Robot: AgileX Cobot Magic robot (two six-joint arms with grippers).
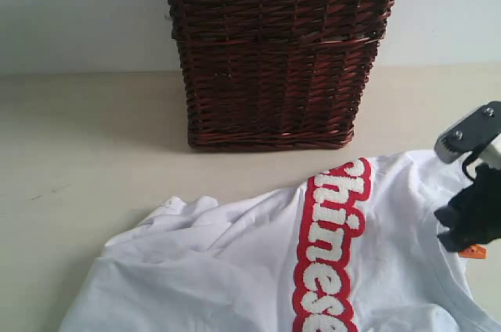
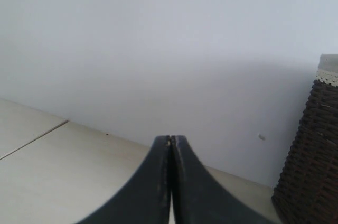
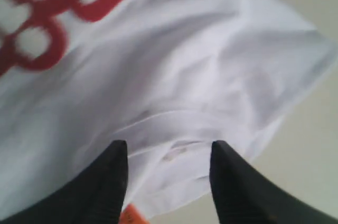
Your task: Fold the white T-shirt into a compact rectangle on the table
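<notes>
Right gripper: fingers stand apart, nothing pinched. The collar band of the white T-shirt lies in the gap under them, and the orange neck tag is just beside one fingertip. Whether the tips touch the cloth: cannot tell.

Left gripper: fingers pressed flat together and empty, aimed at the bare wall, away from the shirt.

The shirt lies front-up and rumpled on the table, in front of the wicker basket and apart from it. The red-edged lettering runs across the chest. The edge at the left of the exterior view is bunched. No fold made yet.

Handling (judgement): light, limp cotton that will drape and drag, and a shallow pinch may lift the top layer only. Best hold: the stitched collar or shoulder seam beneath the right gripper, with a matching hold on the opposite shoulder for the left, so the fold carries evenly
</notes>
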